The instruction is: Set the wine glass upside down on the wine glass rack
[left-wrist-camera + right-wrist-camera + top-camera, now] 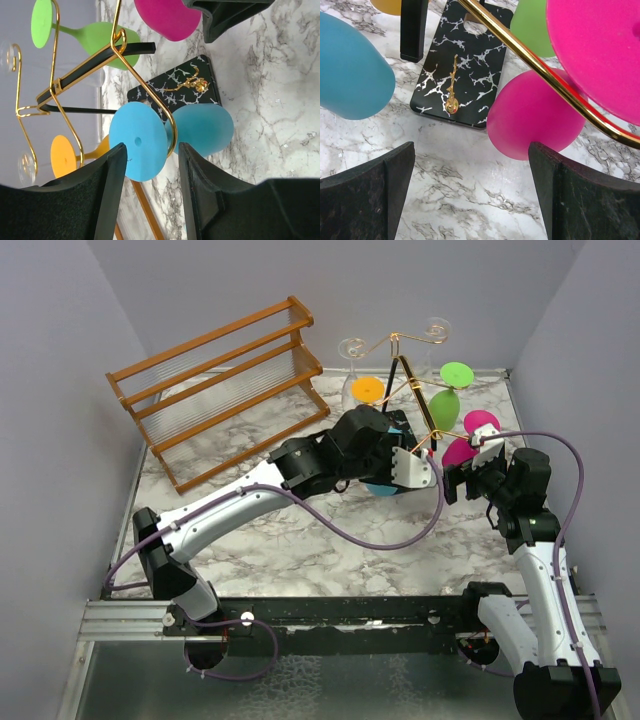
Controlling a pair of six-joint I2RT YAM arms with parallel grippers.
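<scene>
While your left hand [151, 150] gapes before the blue glass [205, 127] on the rack [165, 95], your right hand [470, 150] spreads wide facing the pink glass [535, 120]. Gold wire crosses that one.

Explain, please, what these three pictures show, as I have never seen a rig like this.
Two robot arms are bolted along the near edge of a table. One picture looks down from above; the other two come from the left and right wrist cameras, whose dark blocks are gripper fingers. On it stand a wooden slatted rack and the wine glass rack, coloured glasses hanging foot-up from its gold wires. The left gripper is open at the foot of the blue glass; the right gripper is open near the pink glass. Nothing is gripped.
</scene>
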